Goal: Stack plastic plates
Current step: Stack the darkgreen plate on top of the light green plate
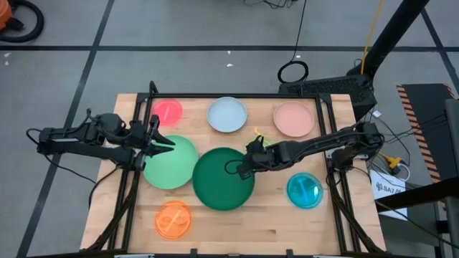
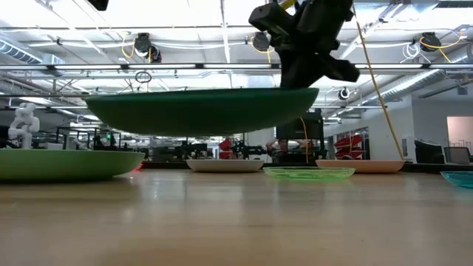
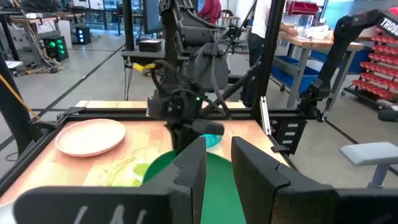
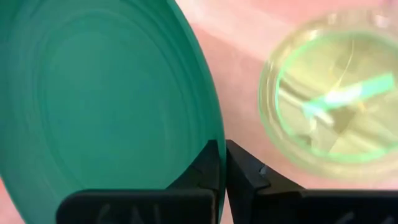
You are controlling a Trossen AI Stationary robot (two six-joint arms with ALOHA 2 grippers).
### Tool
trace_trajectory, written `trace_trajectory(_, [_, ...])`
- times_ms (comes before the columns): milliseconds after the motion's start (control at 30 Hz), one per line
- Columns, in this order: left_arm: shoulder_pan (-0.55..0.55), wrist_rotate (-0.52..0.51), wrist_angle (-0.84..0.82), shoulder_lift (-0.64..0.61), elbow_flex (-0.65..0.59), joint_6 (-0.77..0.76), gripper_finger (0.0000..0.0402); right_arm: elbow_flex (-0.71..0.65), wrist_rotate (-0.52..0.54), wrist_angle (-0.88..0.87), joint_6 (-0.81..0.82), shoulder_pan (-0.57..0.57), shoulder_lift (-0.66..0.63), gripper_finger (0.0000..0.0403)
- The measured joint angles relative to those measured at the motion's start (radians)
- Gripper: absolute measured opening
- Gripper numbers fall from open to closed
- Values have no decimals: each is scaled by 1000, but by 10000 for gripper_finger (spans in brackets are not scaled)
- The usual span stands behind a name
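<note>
My right gripper is shut on the large dark green plate, which hangs clear of the table in the low view. The light green plate lies flat to its left. My left gripper is open and empty above the light green plate's far-left rim. The translucent lime plate lies on the table, mostly hidden under my right arm in the high view. The red-pink, pale blue and salmon plates lie along the far edge. The blue and orange plates lie nearer. My right gripper pinches the dark green plate's rim on its right side between its two fingers. The fingers come from the table's right, slanting down. The plate is lifted clear of the table and hangs about level.
The black frame rails run along the table's left and right sides. Bare wood shows at the near middle, between the orange and blue plates.
</note>
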Motion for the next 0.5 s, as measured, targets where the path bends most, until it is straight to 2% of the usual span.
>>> trace_trajectory(333, [-1, 0, 40, 0, 0, -51, 83, 0, 2, 258, -238, -68, 22, 2])
trace_trajectory(500, [-6, 0, 56, -2, 0, -51, 83, 1, -66, 441, -305, -121, 68, 2])
